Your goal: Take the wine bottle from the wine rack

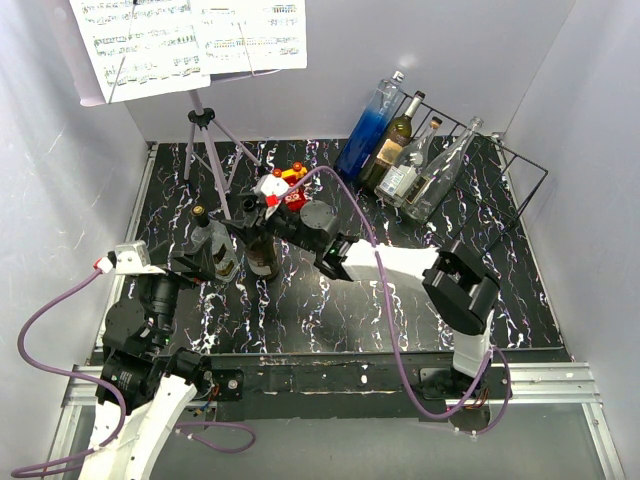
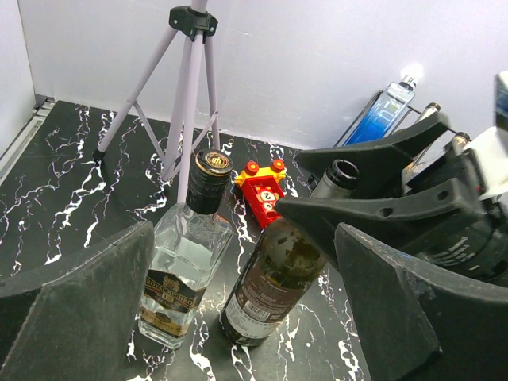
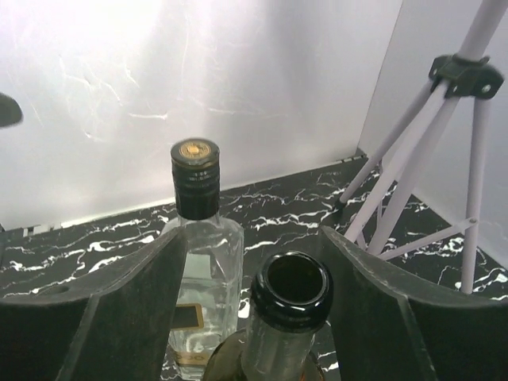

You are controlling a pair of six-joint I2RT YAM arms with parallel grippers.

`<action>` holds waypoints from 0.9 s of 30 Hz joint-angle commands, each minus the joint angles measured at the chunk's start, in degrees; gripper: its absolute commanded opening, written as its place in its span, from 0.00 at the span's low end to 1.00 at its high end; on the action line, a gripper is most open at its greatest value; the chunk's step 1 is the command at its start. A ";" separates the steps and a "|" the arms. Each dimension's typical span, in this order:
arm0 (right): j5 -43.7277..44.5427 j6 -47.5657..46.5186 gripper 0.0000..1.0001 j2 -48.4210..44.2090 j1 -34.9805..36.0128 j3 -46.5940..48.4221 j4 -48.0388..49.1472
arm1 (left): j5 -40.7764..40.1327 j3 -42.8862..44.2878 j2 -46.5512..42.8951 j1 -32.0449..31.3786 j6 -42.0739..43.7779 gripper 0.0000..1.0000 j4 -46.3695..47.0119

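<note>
1. One wine bottle (image 2: 274, 290), dark with an open mouth, stands upright on the bench (image 1: 300, 312), well apart from the wine rack (image 1: 522, 160) at the far right corner. By how things lie, the lift-off is done and the step in hand is the letting go.
2. Both fingers of the right hand (image 3: 255, 246) straddle that bottle's neck. The right wrist view shows a gap on at least one side, so I judge the fingers apart and not clamping.
3. The left hand (image 1: 195, 265) is raised just left of the standing bottles with its fingers spread wide and nothing between them.
4. The next move calls for drawing the right hand straight back or up, clear of the neck. A sideways brush could tip the bottle into the clear square bottle (image 2: 186, 262) just beside it.
5. Counts:
   - Six bottles in all: two on the bench and four leaning in the rack. Those four are a blue bottle (image 1: 368, 130), a dark green bottle (image 1: 392, 145) and two clear ones.
   - One rack.
   - One music stand (image 1: 205, 140) carrying sheet music.
   - One red toy (image 1: 288, 190) behind the standing bottles.
</note>
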 commanded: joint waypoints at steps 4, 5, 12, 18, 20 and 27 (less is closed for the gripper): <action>1.96 1.65 0.77 -11.46 0.28 -1.35 -1.54 | 1.59 0.87 0.00 0.00 0.15 0.98 0.20; 3.27 1.65 0.78 -13.04 0.20 -1.87 -3.46 | 2.20 0.78 0.09 0.00 0.33 0.98 0.38; 26.63 3.23 0.82 -25.00 -0.77 -3.99 -21.20 | 4.14 0.52 0.62 0.00 0.50 0.98 1.00; 37.82 7.96 0.79 -29.40 -11.47 -2.67 -41.15 | 5.19 0.17 0.79 0.00 0.50 0.98 1.61; 37.73 11.73 0.77 -29.93 -17.09 -1.53 -47.14 | 6.07 0.25 1.32 0.00 0.68 0.98 1.70; 33.69 17.90 0.73 -25.20 -35.82 7.24 -61.29 | 7.92 0.43 2.55 0.00 0.68 0.98 1.61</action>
